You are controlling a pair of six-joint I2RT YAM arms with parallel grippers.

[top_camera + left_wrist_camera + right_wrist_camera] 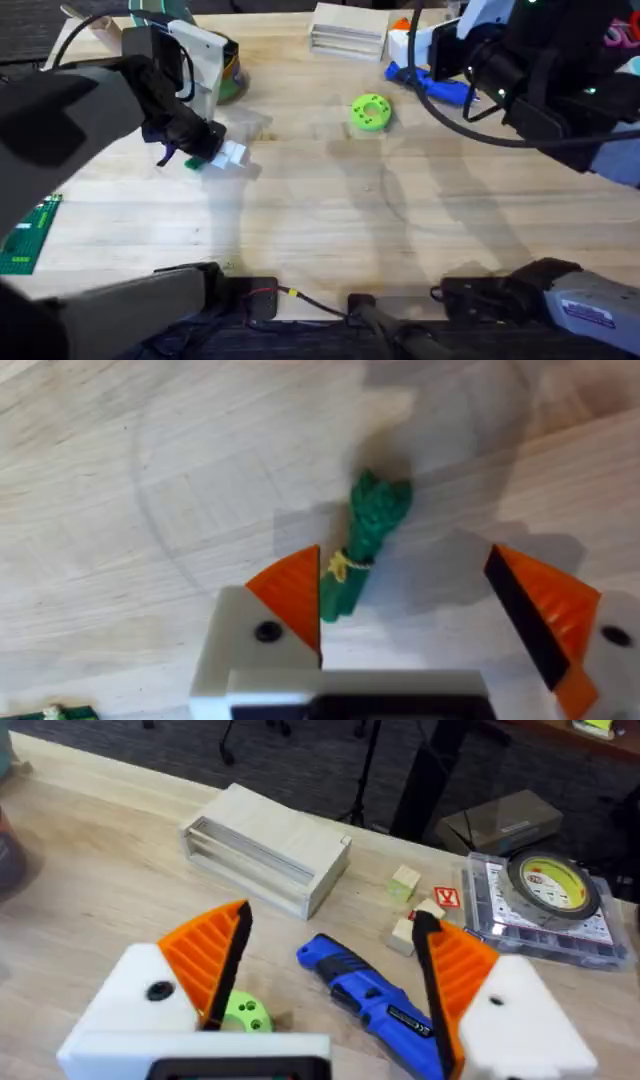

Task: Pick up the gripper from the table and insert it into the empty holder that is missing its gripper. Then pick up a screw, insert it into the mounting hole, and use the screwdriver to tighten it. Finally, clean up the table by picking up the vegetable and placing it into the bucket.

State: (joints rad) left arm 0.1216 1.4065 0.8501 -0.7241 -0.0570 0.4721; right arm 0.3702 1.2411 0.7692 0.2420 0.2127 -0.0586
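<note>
left hand [405,610] open over vegetable [365,540]

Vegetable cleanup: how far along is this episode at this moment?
In hand: the open left gripper is lowered around the vegetable, which lies on the table, ungrasped. The screwdriver lies below the open right gripper. Left: grasp the vegetable and drop it into the bucket.
</note>
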